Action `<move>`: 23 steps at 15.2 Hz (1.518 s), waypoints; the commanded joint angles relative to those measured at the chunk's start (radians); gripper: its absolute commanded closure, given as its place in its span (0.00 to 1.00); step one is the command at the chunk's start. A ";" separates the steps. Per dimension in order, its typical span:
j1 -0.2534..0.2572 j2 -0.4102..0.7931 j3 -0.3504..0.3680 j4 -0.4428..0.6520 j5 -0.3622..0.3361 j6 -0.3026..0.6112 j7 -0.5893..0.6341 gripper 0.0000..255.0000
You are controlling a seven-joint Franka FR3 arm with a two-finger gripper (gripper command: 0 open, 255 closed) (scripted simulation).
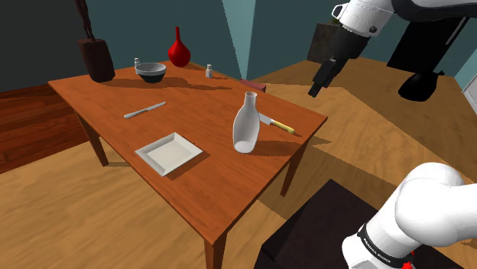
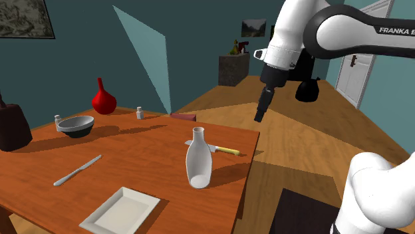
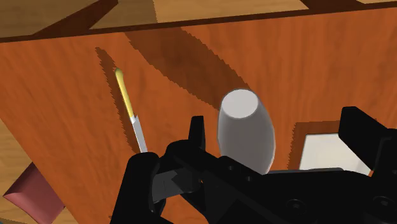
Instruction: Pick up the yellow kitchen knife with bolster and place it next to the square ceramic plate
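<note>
On the arm [image 2: 346,26], in the second exterior view, white letters [image 2: 396,30] read "FRANKA E" before the picture's edge cuts them off. A black band [image 1: 382,248] on the lower link in the shoulder view carries writing too small to read. The gripper [image 2: 259,114] hangs in the air over the table's [image 1: 206,183] edge nearest the arm, pointing down. In the wrist view its fingers [image 3: 197,130] stand wide apart, clasping nothing and touching nothing. The knife [image 1: 277,124] lies flat on the table close to that edge, its yellow handle toward the edge. Its silver blade runs toward a white bottle [image 1: 246,122], which stands just beside it and hides the tip in the shoulder view. The plate [image 1: 169,152], square and white, lies bare on the bottle's other side, well apart from the knife. Farther back are a grey knife [image 1: 144,111], a bowl [image 1: 150,72], two shakers [image 1: 208,71], a red vase [image 1: 178,50] and a dark block [image 1: 96,57]
</note>
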 commanded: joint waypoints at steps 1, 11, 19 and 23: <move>0.000 0.000 0.000 0.000 0.000 0.000 0.000 0.00; -0.032 0.266 -0.091 -0.022 -0.039 0.255 -0.107 0.00; -0.049 0.534 -0.157 0.053 -0.038 0.422 -0.195 0.00; -0.058 0.679 -0.185 0.121 -0.021 0.485 -0.242 0.00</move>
